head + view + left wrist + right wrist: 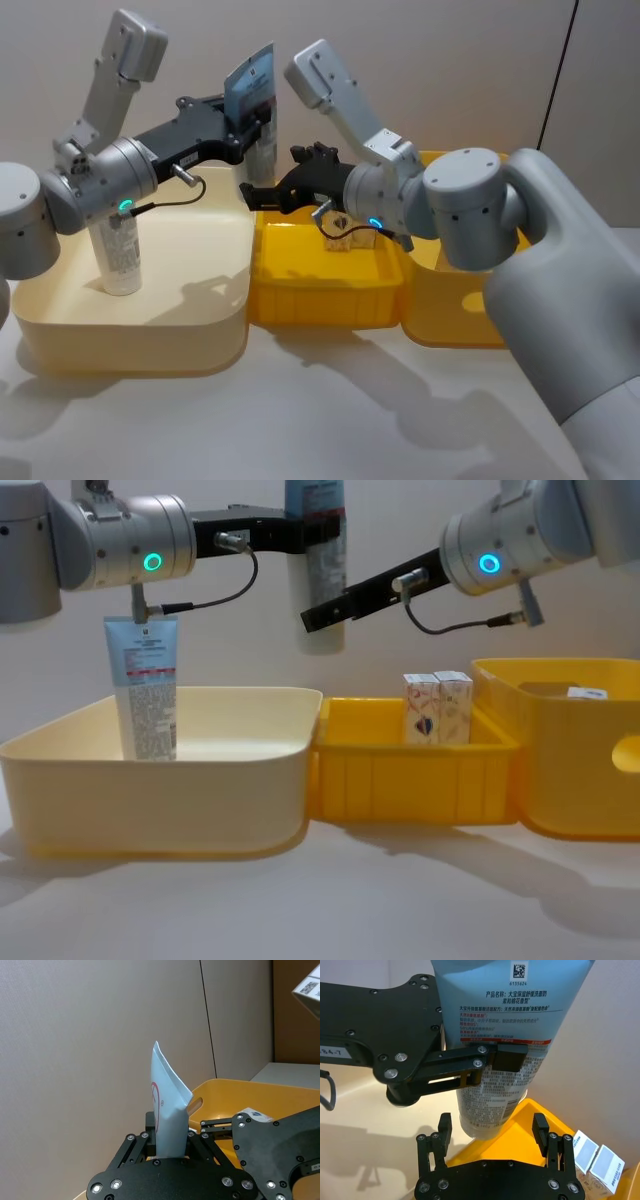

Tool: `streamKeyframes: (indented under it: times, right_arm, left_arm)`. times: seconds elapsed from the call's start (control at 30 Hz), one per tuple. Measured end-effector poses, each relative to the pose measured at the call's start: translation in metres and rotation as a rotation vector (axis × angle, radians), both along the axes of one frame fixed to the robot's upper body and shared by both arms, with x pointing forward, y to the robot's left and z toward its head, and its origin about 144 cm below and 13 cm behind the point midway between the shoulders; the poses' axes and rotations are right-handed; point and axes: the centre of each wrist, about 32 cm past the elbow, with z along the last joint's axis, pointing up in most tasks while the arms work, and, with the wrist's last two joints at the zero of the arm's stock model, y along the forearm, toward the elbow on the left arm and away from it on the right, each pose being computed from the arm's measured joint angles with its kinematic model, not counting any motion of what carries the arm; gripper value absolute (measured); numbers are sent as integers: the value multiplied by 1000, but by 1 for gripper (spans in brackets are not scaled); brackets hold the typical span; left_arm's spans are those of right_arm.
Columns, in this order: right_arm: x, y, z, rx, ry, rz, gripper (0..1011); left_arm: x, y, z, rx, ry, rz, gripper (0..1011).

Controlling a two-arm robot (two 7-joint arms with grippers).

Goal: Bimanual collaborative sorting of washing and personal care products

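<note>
The left pincer (252,122) is clamped on a tall pale-blue plastic squeeze tube (515,1015), label code 6135624, midair above the cream plastic tub (250,742) edge; right pincer (491,1125) spread wide at its lower end.

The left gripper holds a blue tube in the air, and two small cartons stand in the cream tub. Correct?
Not quite. The left gripper holds the blue tube, but the cartons stand in the middle yellow tub; the chest view shows it.
</note>
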Motion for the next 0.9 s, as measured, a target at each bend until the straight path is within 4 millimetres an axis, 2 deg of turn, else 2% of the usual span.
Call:
streamKeyframes:
  times: [0.9]
  right_arm:
    - [26,27,-12,19,12,19,1001]
  left_arm:
    - [-1,3,-5,-10,7,14,239]
